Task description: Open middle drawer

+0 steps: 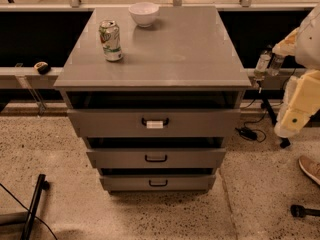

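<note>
The middle drawer [200, 158] is the second of three grey drawers in the cabinet, with a flat front and a small plain black handle [156, 158]. Its front lines up with the other drawer fronts. Above it is the larger top drawer [110, 123] with a white-tagged handle. Below it is the lowest drawer [125, 183]. My gripper [265, 64] hangs at the right of the cabinet, level with its top and well away from the middle drawer's handle. My cream-coloured arm [300, 104] runs down the right edge of the view.
A soda can [111, 40] and a white bowl [144, 13] stand on the cabinet top [190, 49]. A person's shoe [311, 169] and cables [247, 132] are on the floor at right. A black stand [34, 204] lies at lower left. A ledge runs behind the cabinet.
</note>
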{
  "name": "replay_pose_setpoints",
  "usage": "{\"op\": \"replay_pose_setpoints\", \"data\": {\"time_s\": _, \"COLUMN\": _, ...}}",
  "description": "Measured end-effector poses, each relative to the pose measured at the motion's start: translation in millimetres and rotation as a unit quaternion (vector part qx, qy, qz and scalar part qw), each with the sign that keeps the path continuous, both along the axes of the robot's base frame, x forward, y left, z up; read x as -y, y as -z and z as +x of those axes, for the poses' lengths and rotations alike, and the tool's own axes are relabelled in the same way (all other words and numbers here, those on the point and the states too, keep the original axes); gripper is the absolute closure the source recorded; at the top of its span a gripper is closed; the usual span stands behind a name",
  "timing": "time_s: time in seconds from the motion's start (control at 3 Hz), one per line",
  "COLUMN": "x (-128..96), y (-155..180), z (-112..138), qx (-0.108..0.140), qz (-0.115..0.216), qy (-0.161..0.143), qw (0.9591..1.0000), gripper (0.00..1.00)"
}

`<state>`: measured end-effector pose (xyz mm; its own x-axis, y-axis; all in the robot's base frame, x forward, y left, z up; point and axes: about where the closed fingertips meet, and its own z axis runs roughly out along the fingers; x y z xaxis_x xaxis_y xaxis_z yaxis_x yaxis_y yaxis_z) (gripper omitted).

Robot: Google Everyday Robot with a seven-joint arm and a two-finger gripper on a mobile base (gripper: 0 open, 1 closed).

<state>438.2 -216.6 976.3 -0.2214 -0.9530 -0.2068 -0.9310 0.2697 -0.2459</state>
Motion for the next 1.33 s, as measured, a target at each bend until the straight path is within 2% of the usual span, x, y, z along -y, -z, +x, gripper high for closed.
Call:
{"op": "replay_pose_setpoints", "data": {"time_s": 0.33, "x": 0.0, "y": 0.0, "z": 0.0, "qx": 0.0, "qz": 0.0, "qy": 0.0, "qw": 1.0, "gripper": 0.0}}
{"op": "replay_pose_setpoints", "data": {"time_s": 0.67, "x": -6.8, "y": 18.5, "z": 8.2, "qx": 0.002, "qz": 0.009, "qy": -0.012, "qw": 0.9999, "gripper": 0.0}}
{"op": "replay_pose_setpoints", "data": {"time_s": 1.0, "x": -35.5, "y": 107.1, "z": 27.3, "qx": -0.02, "qz": 0.035, "qy": -0.057, "qw": 0.9976, "gripper": 0.0}}
{"op": "replay_pose_setpoints", "data": {"time_s": 1.33, "x": -50.1, "y": 154.1, "z": 41.4, "qx": -0.007, "qz": 0.074, "qy": -0.101, "qw": 0.9921, "gripper": 0.0}}
